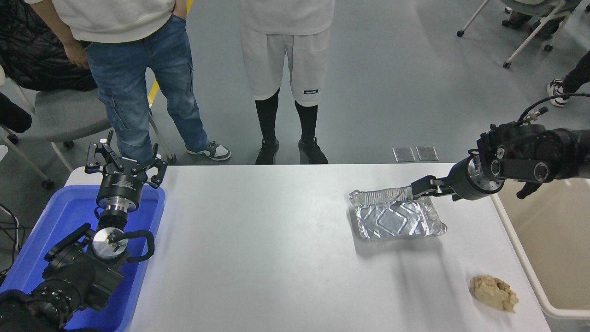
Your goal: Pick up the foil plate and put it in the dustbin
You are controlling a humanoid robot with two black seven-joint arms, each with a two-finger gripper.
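The foil plate (pixel 396 219), a shiny silver rectangular tray, lies flat on the white table (pixel 276 240), right of centre. My right gripper (pixel 424 188) comes in low from the right edge and sits at the plate's far right corner, touching or just over its crinkled rim, and looks open. The plate rests on the table. The dustbin (pixel 560 258), a large beige bin, stands against the table's right edge. My left gripper (pixel 124 159) is parked open at the lower left, above a blue tub.
A crumpled tan paper wad (pixel 494 293) lies near the table's front right corner. The blue tub (pixel 64 216) sits at the left under the parked arm. Two people (pixel 286 69) stand at the far side. A grey chair (pixel 60 115) stands at the far left.
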